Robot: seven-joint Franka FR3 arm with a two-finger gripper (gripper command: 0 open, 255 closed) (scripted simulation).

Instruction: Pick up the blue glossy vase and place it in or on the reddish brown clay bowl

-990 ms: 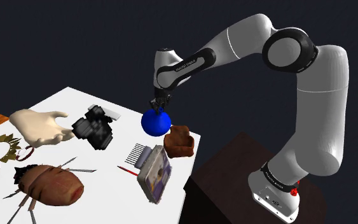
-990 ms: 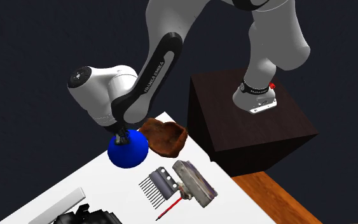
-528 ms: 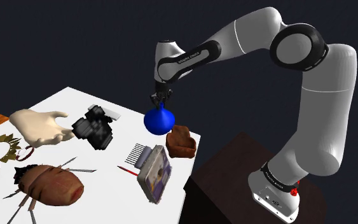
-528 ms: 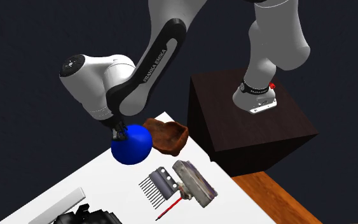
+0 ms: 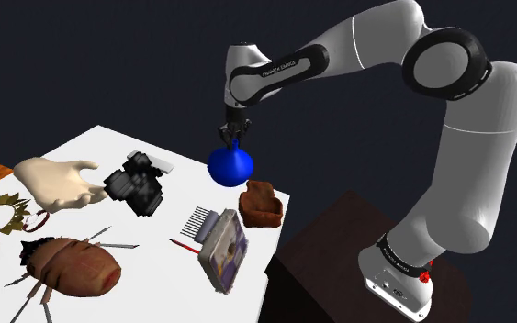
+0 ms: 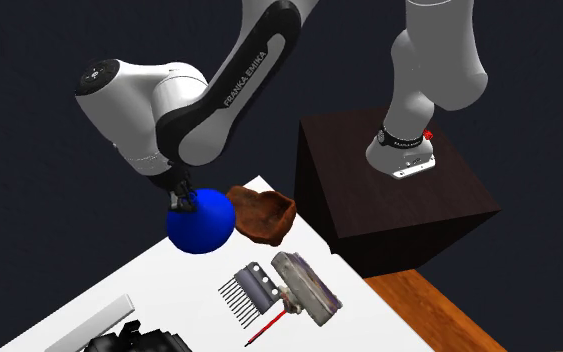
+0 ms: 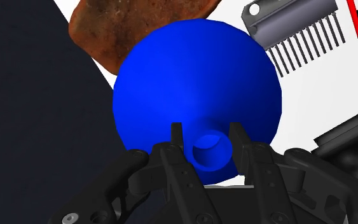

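Hand: the black hand (image 5: 231, 133) (image 6: 179, 200) (image 7: 206, 130) pointed down, clamped on the vase's short neck; one finger (image 7: 178, 136) pressed each side of the open mouth in the wrist view.
Vase: blue, glossy, round-bodied (image 5: 230, 166) (image 6: 201, 222) (image 7: 196, 83); neck up, hanging under the hand in the air, clear of the white surface (image 5: 100, 147) (image 6: 169, 290).
Bowl: reddish brown, rough-walled (image 5: 262, 204) (image 6: 261, 213) (image 7: 133, 25); sat on the surface at the corner nearest the stand.
Vase to bowl: apart. In the shoulder view the vase hung above the bowl and toward that view's left; in the wrist view part of the bowl showed past the vase's body.
Neighbours: a grey toothed clipper (image 5: 199, 220) (image 6: 247, 288) (image 7: 298, 32) and a red stick (image 5: 183, 246) (image 6: 269, 327) (image 7: 355, 19) lay near the bowl; a black camera (image 5: 137, 183) (image 7: 349, 137) sat farther along the surface.
Stand: dark brown box (image 5: 339, 248) (image 6: 389, 200) just beside the surface's corner, carrying the arm's base.
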